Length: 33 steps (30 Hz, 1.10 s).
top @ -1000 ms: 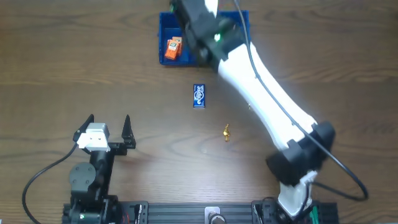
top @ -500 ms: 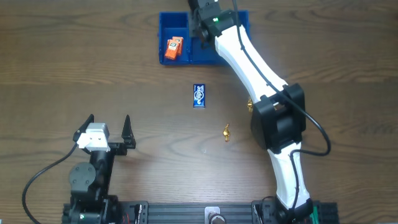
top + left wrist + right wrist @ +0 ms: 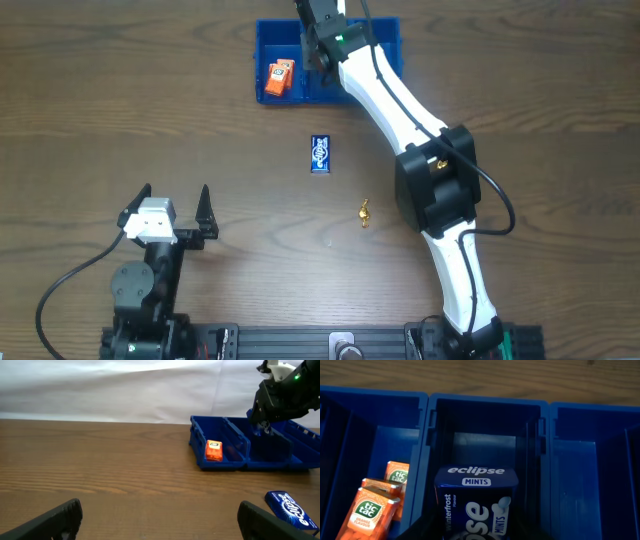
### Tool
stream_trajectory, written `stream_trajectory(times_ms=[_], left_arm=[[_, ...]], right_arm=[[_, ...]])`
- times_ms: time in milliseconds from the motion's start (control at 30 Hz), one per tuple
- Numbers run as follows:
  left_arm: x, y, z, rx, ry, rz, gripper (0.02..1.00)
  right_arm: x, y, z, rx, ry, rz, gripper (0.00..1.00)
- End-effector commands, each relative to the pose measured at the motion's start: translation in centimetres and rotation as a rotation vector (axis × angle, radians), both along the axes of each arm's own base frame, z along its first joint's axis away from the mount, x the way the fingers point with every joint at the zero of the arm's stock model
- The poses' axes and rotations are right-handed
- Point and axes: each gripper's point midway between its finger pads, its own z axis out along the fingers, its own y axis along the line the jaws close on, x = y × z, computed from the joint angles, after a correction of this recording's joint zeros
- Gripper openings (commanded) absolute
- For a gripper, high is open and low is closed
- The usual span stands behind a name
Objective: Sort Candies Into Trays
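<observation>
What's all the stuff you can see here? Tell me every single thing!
tray: one, blue, three compartments, far side of the table.
orange candy boxes: looks like three, orange, tray's left compartment.
held mint box: one, dark blue, over the tray's middle compartment.
loose mint box: one, blue, on the table in front of the tray.
gold candies: at least two, gold, on the table nearer the arms.
table: one, brown wood.
left end effector: one, black, open, near its base.
right end effector: one, black, shut on the held mint box, above the tray.
</observation>
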Motion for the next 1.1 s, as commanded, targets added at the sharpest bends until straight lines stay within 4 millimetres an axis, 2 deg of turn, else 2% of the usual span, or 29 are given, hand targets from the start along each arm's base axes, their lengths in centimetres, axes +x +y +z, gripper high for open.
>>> stream_trajectory(times_ms=[33,67,100,133,167,267,367,467,567,667,767,833,1000,1100], left_arm=[[-0.1,0.2,-1.7,0.019,0.051,0.008,0.998],[-0.1,0.2,-1.7,0.019,0.051,0.008,0.998],[-0.1,0.2,-1.7,0.019,0.051,0.008,0.998],[-0.1,0.2,-1.7,0.019,0.051,0.008,0.998],[-0.1,0.2,-1.7,0.019,0.051,0.008,0.998],[-0.1,0.2,-1.7,0.019,0.051,0.008,0.998],[-0.1,0.2,-1.7,0.019,0.051,0.008,0.998],[-0.1,0.2,-1.7,0.019,0.051,0.008,0.996],[-0.1,0.2,-1.7,0.019,0.051,0.008,0.998],[-0.1,0.2,-1.7,0.019,0.051,0.007,0.998],[-0.1,0.2,-1.7,0.019,0.051,0.008,0.998],[-0.1,0.2,-1.7,0.019,0.051,0.008,0.998],[-0.1,0.2,-1.7,0.019,0.051,0.008,0.998],[-0.1,0.2,-1.7,0.019,0.051,0.008,0.998]], right_arm=[[0.6,-0.1,0.7,-0.006,-0.022,0.004,0.343],[0.6,-0.1,0.7,-0.006,-0.022,0.004,0.382],[0.6,-0.1,0.7,-0.005,-0.022,0.004,0.529],[0.6,-0.1,0.7,-0.005,-0.023,0.004,0.925],[0.6,-0.1,0.7,-0.004,-0.026,0.004,1.0],[0.5,-0.2,2.0,0.004,-0.041,0.003,0.998],[-0.4,-0.7,5.5,0.016,-0.064,0.002,0.998],[-3.5,-0.6,9.1,0.021,-0.041,0.027,1.0],[-7.1,-0.5,9.9,0.013,0.042,0.014,0.998],[-10.6,-0.2,8.0,-0.011,0.17,-0.023,0.998],[-13.8,0.3,4.2,-0.049,0.304,-0.007,0.998],[-15.5,0.3,0.8,-0.067,0.381,0.011,1.0],[-17.5,1.0,-5.8,-0.021,0.46,0.047,1.0],[-17.9,0.8,-7.7,-0.022,0.466,0.049,1.0]])
